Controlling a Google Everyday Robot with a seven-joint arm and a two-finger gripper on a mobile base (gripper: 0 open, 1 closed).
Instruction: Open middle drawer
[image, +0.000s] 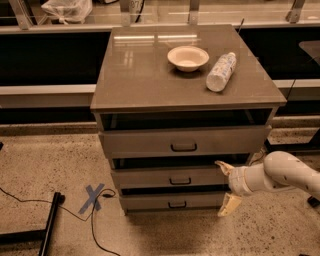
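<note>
Gripper sits with fingers spread apart at the right end of the middle drawer. The drawer front runs left-right and faces the camera. The bottle label seems unreadable.

A speckled floor spreads around a grey cabinet whose glossy top catches pale streaks of light. Behind it runs a long grey ledge with dark gaps above and below — metal posts rise along the back. A blue tape cross and a thin black cable lie on the floor at left, near a black stand leg. The gripper hangs by the cabinet's lower right front, fingers spread.
</note>
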